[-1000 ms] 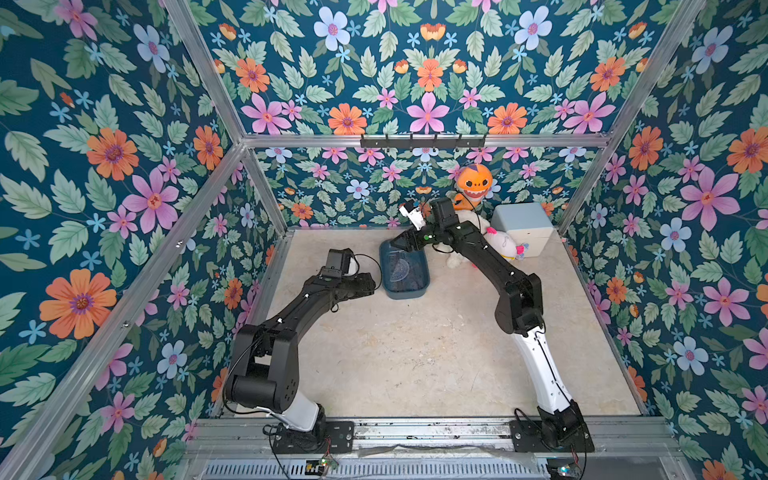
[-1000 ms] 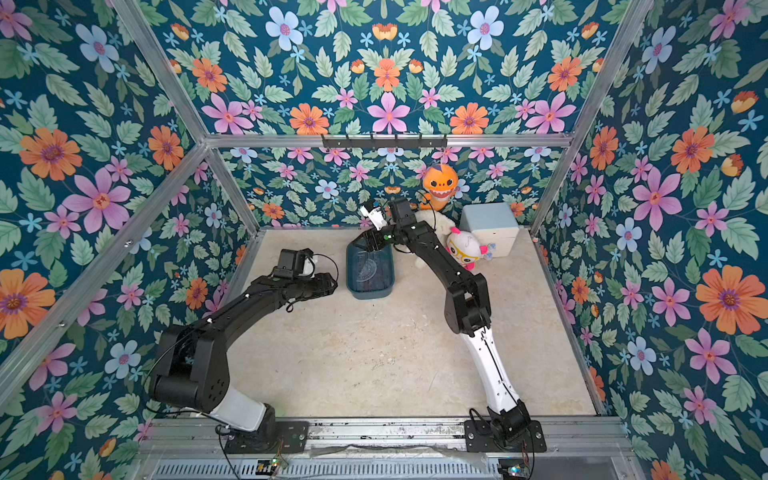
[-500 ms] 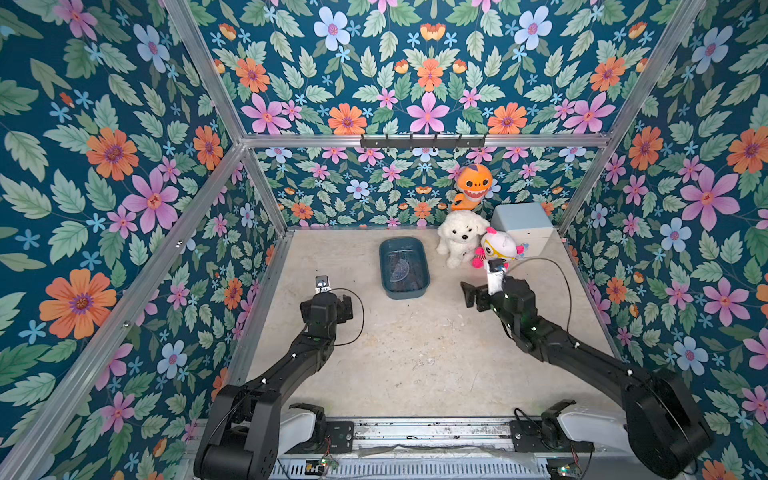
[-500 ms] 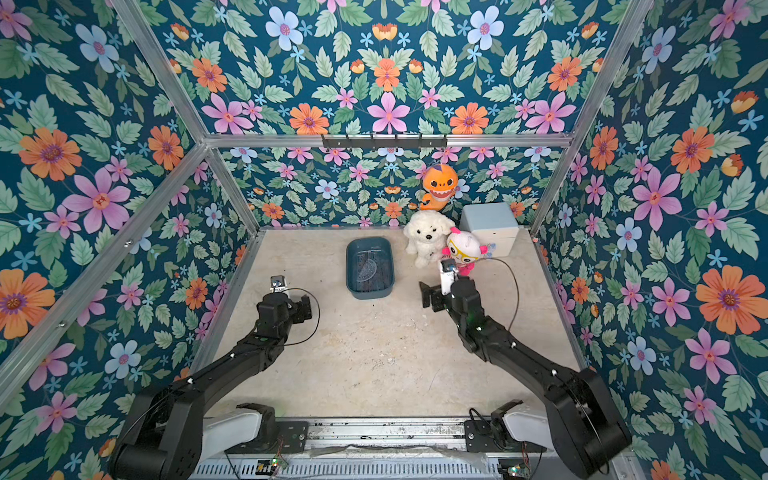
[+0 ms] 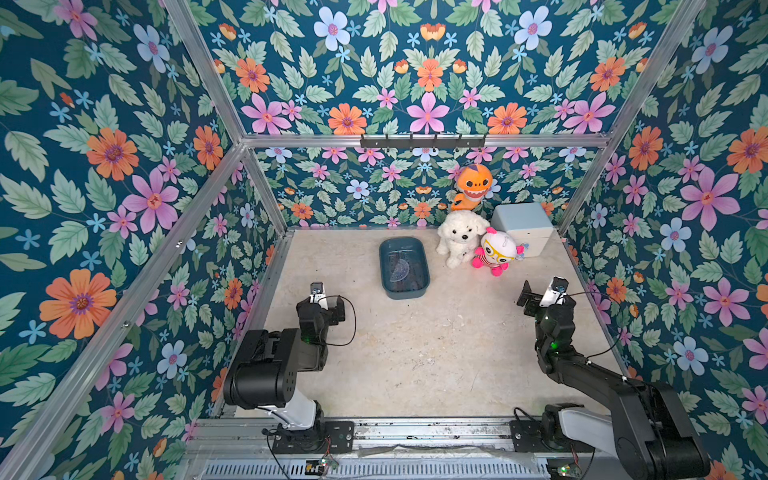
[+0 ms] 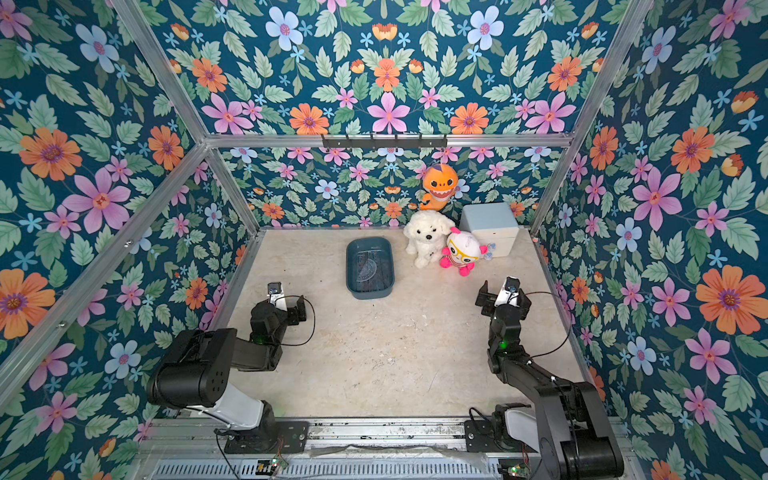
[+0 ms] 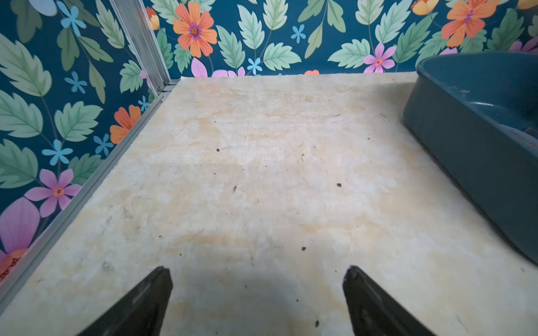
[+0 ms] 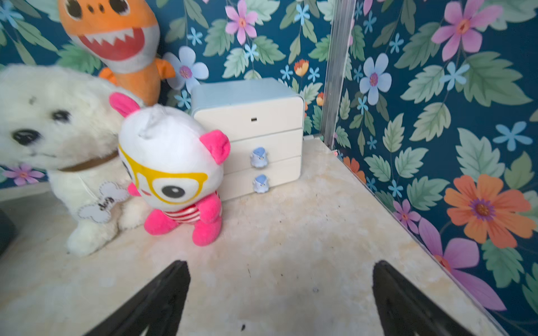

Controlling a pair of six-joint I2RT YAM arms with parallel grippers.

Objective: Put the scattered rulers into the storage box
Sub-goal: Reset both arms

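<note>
The storage box (image 5: 403, 286) (image 6: 369, 291) is a dark teal tub on the beige floor near the back wall. Inside it lie transparent rulers (image 5: 401, 268) (image 6: 368, 268), with a semicircular protractor showing on top. In both top views my left gripper (image 5: 332, 305) (image 6: 297, 309) hangs open in front of the box and to its left. My right gripper (image 5: 528, 297) (image 6: 484, 297) hangs open in front of it and to its right. In the left wrist view the left gripper (image 7: 257, 276) is open over bare floor beside the box's wall (image 7: 471, 139). The right gripper (image 8: 281, 267) is also open with nothing in it.
A white plush dog (image 5: 459, 237), a pink-and-white doll (image 5: 496, 253) and an orange shark plush (image 5: 473, 185) stand at the back right beside a pale blue drawer cabinet (image 5: 523, 226). Flowered walls close in three sides. A hook rail (image 5: 422, 141) hangs on the back frame.
Both arms have drawn back from the storage box toward the front, the left to the left side and the right to the right side. Both grippers have opened wider.
</note>
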